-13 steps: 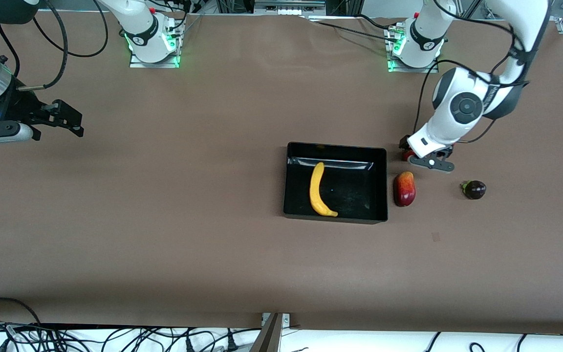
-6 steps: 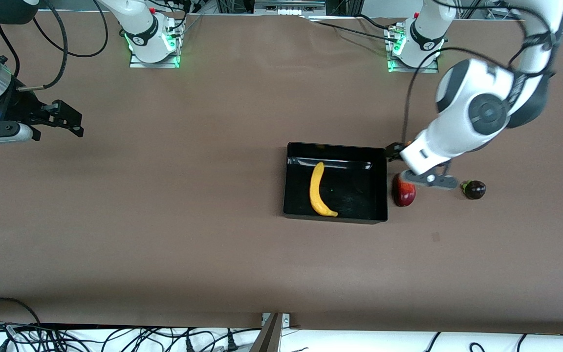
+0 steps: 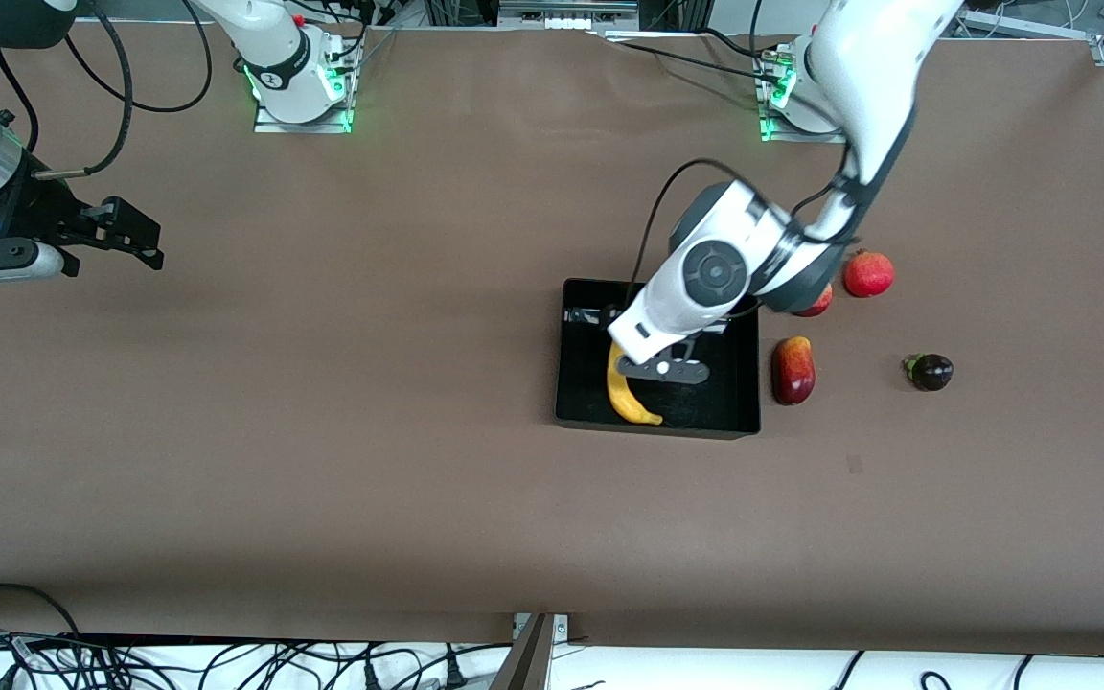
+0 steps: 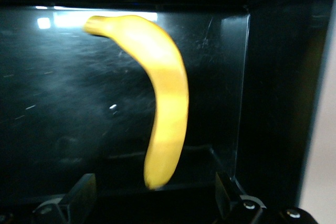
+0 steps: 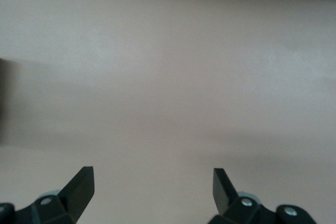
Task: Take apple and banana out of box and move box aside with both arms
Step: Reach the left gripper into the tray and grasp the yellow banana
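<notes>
Yellow long curved banana (image 4: 163,103) lies in the black shallow open-top box (image 3: 744,402), directly under the left pincer (image 3: 653,369), fingers wide, empty. Small red apple (image 3: 816,302) already on the tabletop. Right pincer (image 3: 121,235) wide, waiting. Step: banana removal; next, descend and close.

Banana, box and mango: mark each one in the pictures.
banana (image 4: 165,98): left wrist view, middle of its curved body.
box (image 3: 657,428): front view, wall nearest the front camera.
mango (image 3: 793,371): front view, middle of the fruit, on the table beside the box.
</notes>
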Controlling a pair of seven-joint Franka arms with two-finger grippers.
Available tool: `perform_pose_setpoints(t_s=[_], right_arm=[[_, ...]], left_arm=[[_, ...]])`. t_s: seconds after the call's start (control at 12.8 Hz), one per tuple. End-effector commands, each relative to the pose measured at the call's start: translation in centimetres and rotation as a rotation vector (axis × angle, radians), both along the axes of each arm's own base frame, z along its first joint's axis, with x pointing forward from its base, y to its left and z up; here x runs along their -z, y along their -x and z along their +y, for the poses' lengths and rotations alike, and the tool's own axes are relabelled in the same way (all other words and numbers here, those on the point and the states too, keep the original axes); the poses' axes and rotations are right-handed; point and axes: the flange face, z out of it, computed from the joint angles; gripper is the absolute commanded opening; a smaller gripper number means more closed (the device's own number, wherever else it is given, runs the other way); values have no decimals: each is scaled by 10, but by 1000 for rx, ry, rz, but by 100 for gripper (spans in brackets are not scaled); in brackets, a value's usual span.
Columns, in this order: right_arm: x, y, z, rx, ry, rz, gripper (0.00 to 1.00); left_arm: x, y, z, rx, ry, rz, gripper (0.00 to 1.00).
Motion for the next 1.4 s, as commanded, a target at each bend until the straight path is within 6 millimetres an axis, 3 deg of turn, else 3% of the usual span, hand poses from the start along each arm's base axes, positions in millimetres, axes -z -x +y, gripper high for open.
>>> perform_pose_setpoints(t_s=[0.0, 0.16, 0.47, 0.62, 0.78, 0.86, 1.09, 1.32], right_arm=[[2, -6, 0, -12, 0, -6, 100], [5, -7, 4, -22, 8, -1, 100], [39, -12, 7, -25, 10, 97, 100], [39, -7, 13, -67, 15, 126, 100], [36, -7, 25, -92, 22, 115, 100], [41, -7, 26, -93, 21, 125, 100], [42, -5, 31, -101, 16, 134, 100], [61, -6, 58, -127, 10, 148, 100]], left_arm=[[28, -2, -11, 9, -16, -26, 100], [40, 6, -21, 8, -22, -37, 100], [59, 13, -29, 6, -22, -29, 100], [61, 13, -29, 23, -35, -38, 100], [62, 12, -26, 21, -38, -36, 44], [61, 10, -22, 24, -38, -36, 26], [46, 2, -13, 16, -50, -38, 1], [0, -15, 11, -15, -74, -36, 0]])
